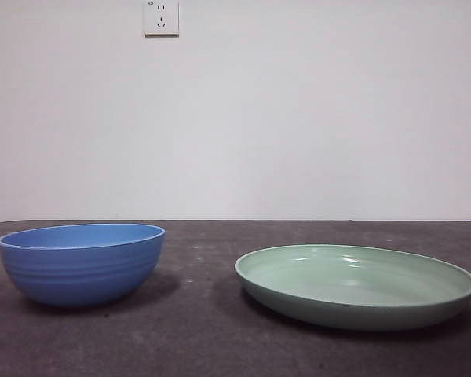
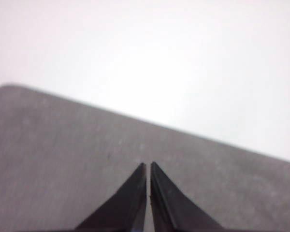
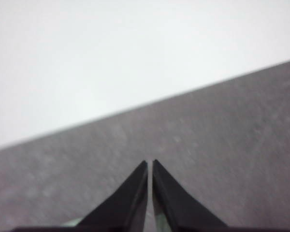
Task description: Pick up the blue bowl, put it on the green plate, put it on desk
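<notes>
The blue bowl [image 1: 82, 263] stands upright on the desk [image 1: 196, 330] at the left of the front view. The green plate [image 1: 355, 284] lies flat on the desk at the right, apart from the bowl. Neither arm shows in the front view. In the left wrist view my left gripper [image 2: 148, 166] has its jaws together over bare desk [image 2: 63, 159], holding nothing. In the right wrist view my right gripper [image 3: 150, 164] has its jaws together over bare desk [image 3: 222, 145]; a sliver of pale green [image 3: 73, 223] shows by its jaws. A sliver of the bowl shows at the bottom of the left wrist view.
A white wall [image 1: 298, 110] with a power socket [image 1: 161, 17] stands behind the desk's far edge. A strip of bare desk lies between the bowl and the plate.
</notes>
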Controlling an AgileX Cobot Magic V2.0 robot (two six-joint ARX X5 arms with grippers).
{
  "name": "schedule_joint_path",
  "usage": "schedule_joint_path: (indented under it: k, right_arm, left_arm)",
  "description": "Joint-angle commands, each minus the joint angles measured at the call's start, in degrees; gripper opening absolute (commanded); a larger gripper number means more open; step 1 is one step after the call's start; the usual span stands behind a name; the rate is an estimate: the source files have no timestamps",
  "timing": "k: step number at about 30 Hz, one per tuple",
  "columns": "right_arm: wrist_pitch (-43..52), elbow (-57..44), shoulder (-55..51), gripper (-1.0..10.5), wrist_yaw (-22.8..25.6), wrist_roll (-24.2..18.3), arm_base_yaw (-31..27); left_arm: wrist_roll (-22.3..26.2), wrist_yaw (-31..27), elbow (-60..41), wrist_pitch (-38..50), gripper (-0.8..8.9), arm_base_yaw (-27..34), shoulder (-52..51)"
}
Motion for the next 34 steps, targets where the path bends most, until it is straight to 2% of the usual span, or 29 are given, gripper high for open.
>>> schedule_joint_path:
  k: [1, 5, 10, 12, 17, 23, 25, 30, 34]
  right_arm:
    - [-3.1, 4.8, 0.7, 0.1, -0.5, 3.3, 0.0]
    - [-7.6, 11.8, 3.6, 0.1, -4.4, 1.9, 0.0]
    - [-17.8, 20.5, 9.5, 0.1, -9.3, 1.2, 0.0]
    - [-22.1, 23.8, 12.3, 0.1, -11.5, -1.3, 0.0]
    - [-31.8, 31.9, 20.7, 0.1, -17.8, -7.0, 0.0]
    - [-38.4, 38.6, 29.7, 0.1, -20.9, -15.3, 0.0]
    - [-38.7, 39.4, 32.3, 0.1, -23.2, -17.2, 0.0]
    - [-39.4, 39.6, 38.6, 0.1, -32.3, -20.7, 0.0]
    - [-40.1, 39.6, 43.1, 0.1, -32.9, -23.1, 0.2]
  left_arm:
    - [-0.5, 0.2, 5.3, 0.2, 0.15, 0.0, 3.6]
    - [-0.3, 4.6, 11.6, 0.1, 0.15, 0.0, 10.1]
    - [0.2, 10.5, 19.7, -3.3, 0.15, -1.2, 18.4]
    - [1.4, 11.0, 22.5, -5.2, 0.15, -2.4, 21.0]
    - [5.4, 16.9, 29.6, -12.5, 0.15, -3.5, 28.2]
    - [7.4, 22.9, 32.4, -16.8, 0.15, -5.3, 36.6]
    - [8.4, 23.1, 32.4, -17.8, 0.15, -6.2, 39.0]
    - [12.2, 23.1, 32.4, -20.3, 0.17, -7.9, 45.0]
    - [12.1, 23.1, 32.4, -20.3, 0.19, -7.9, 48.3]
